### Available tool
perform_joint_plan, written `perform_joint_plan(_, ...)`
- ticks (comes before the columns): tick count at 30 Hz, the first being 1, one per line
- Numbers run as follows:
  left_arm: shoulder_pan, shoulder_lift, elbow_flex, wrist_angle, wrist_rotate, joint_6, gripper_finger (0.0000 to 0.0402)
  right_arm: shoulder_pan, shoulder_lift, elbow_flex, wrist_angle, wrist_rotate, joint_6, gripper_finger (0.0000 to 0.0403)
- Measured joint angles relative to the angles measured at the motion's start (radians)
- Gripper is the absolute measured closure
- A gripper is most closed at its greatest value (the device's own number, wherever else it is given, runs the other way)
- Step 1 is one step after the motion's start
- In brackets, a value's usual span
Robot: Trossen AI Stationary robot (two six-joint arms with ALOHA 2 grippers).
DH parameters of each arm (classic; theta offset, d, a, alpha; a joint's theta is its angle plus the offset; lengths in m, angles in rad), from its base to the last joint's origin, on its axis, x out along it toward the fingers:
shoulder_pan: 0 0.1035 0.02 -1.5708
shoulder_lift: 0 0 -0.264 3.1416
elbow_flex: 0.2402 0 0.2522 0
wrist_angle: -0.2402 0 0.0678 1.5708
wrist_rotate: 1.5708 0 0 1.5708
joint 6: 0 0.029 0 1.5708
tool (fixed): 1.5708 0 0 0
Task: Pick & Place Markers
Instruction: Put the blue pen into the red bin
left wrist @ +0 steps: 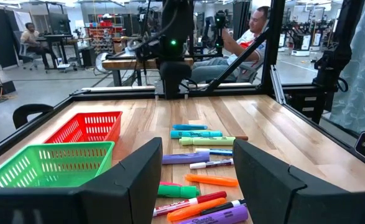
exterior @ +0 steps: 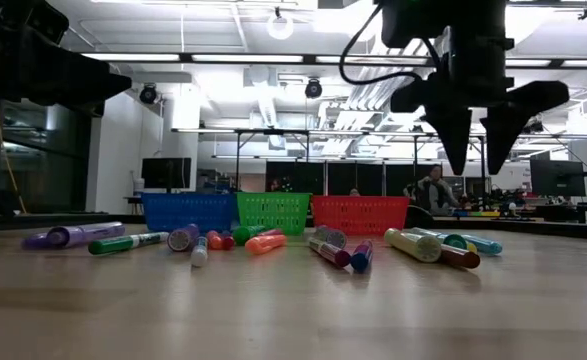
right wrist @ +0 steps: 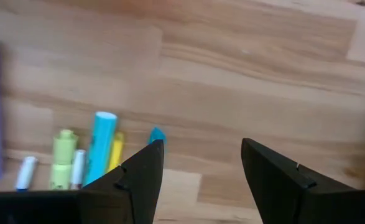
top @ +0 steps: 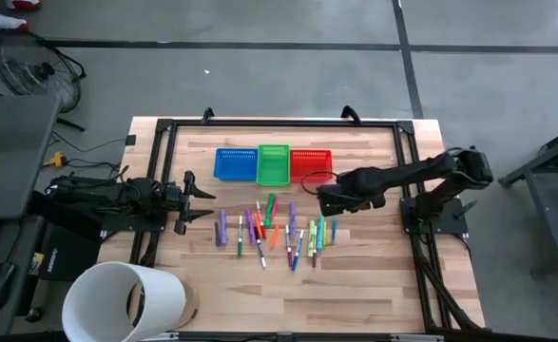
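- Planks of pale, smooth wood are forming the table [top: 374, 275] we are seeing from the high view, with the markers [top: 277, 231], thin capped sticks in purple, green, orange, red, blue and yellow, lying scattered near its middle.
- Just behind them, three small rectangular mesh baskets are sitting side by side: the blue basket [top: 234, 163], the green basket [top: 273, 163] and the red basket [top: 310, 161].
- We are seeing the right gripper [top: 323, 200] reaching in over the right end of the marker scatter, while the left gripper [top: 201, 199] is waiting at the table's left edge with its fingers spread.
- A large white cylinder [top: 122, 302] is standing at the near left corner.
- From the low view, we are watching the right gripper [exterior: 478, 150] hanging above the tabletop, its two dark tapered fingers spread apart and gripping nothing; the markers [exterior: 263, 241] are lying flat in front of the plastic lattice baskets.
- In the left wrist view, the left gripper [left wrist: 198, 180] is holding its blocky matte fingers wide, and the markers [left wrist: 201, 158] are resting beyond them on the grained wood.
- In the right wrist view, the right gripper [right wrist: 201, 180] is spread over bare wood, with a light blue marker [right wrist: 101, 144] and a yellow-green marker [right wrist: 61, 158] lying just beside one finger.
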Motion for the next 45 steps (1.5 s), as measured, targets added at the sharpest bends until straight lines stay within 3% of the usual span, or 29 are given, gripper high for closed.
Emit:
perform_joint_plan(14,0.000,0.000,0.000,0.000,0.000,0.000,0.0206,0.051,0.022,-0.150,0.251,-0.130,0.102,0.0198)
perform_joint_plan(28,0.000,0.000,0.000,0.000,0.000,0.000,0.0206,0.062,0.106,-0.152,0.383,-0.188,0.085,0.0198)
perform_joint_plan(45,0.000,0.000,0.000,0.000,0.000,0.000,0.0206,0.062,0.212,-0.147,0.371,-0.194,0.043,0.0198)
